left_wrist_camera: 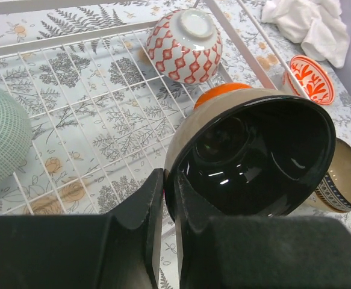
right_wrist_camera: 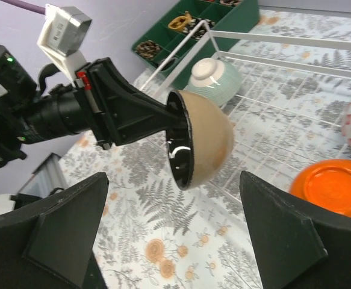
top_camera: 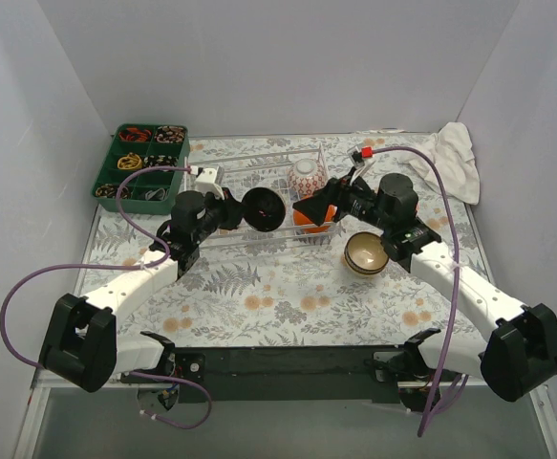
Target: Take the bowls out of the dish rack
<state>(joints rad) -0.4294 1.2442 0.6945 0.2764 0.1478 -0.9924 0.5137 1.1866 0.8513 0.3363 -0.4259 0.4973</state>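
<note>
My left gripper (left_wrist_camera: pixel 169 192) is shut on the rim of a bowl that is tan outside and glossy black inside (left_wrist_camera: pixel 253 156). It holds that bowl tilted on its side above the white wire dish rack (left_wrist_camera: pixel 73 54). In the top view this bowl (top_camera: pixel 262 210) hangs at the rack's middle, with the left gripper (top_camera: pixel 238 212) beside it. In the rack sit a red-patterned white bowl (left_wrist_camera: pixel 184 39) upside down, an orange bowl (left_wrist_camera: pixel 220 93) and a pale green bowl (left_wrist_camera: pixel 0 135). My right gripper (right_wrist_camera: pixel 175 241) stands open and empty, facing the held bowl (right_wrist_camera: pixel 208 135), near the orange bowl (top_camera: pixel 309 220).
Olive-tan bowls (top_camera: pixel 365 253) sit stacked on the table right of the rack. A small red-patterned bowl (left_wrist_camera: pixel 310 78) stands beyond the rack, next to a white cloth (top_camera: pixel 455 158). A green compartment tray (top_camera: pixel 142 163) is at the back left.
</note>
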